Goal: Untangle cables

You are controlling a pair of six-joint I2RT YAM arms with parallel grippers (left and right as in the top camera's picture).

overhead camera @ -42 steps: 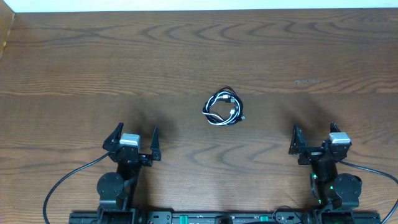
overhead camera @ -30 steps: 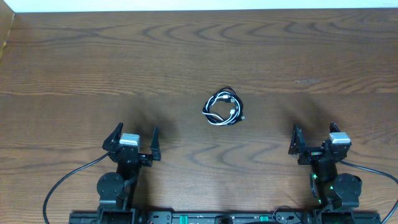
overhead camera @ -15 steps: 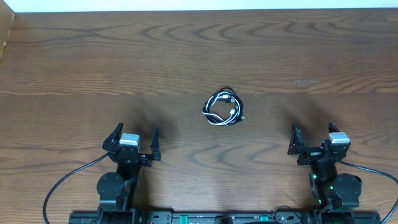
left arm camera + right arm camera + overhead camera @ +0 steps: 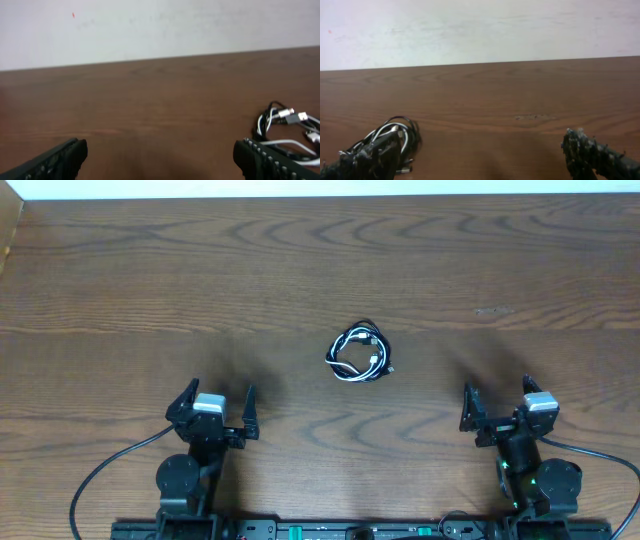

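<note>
A small bundle of cables (image 4: 360, 354), one thin black and one thin white looped together with small plug ends, lies on the wooden table near its middle. My left gripper (image 4: 216, 403) stands open near the front left, well short of the bundle. My right gripper (image 4: 498, 399) is open at the front right, also apart from it. From the left wrist the cables (image 4: 287, 131) lie ahead to the right, past the right fingertip (image 4: 260, 157). From the right wrist the cables (image 4: 390, 136) sit ahead at the left, partly behind the left fingertip (image 4: 372, 157).
The brown wooden table (image 4: 150, 300) stretches to a white wall at the far edge (image 4: 320, 192). Thick black wires (image 4: 105, 470) run from the grippers out to the sides.
The right gripper has shifted slightly to the left. The left arm and the cable bundle have not moved.
</note>
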